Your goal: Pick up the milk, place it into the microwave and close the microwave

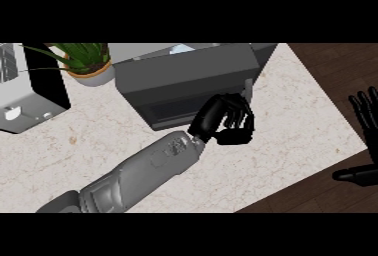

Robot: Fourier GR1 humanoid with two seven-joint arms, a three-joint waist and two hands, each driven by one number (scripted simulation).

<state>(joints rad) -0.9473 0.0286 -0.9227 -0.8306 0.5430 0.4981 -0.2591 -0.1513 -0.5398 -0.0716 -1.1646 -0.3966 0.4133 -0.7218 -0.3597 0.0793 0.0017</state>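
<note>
The dark grey microwave (188,75) stands at the back middle of the counter, its door with the dark window (173,107) facing me. Just behind the microwave's top edge a small pale blue and white piece shows, which may be the milk (181,49); most of it is hidden. My left hand (230,120) is at the door's right end, fingers curled, touching the door front and holding nothing. My right hand (365,115) rests open at the view's right edge, fingers up, off the counter.
A white and black toaster-like appliance (26,95) stands at the far left. A potted plant (88,64) sits left of the microwave. The marble counter (295,125) ends at a slanting edge on the right, with dark wood floor beyond.
</note>
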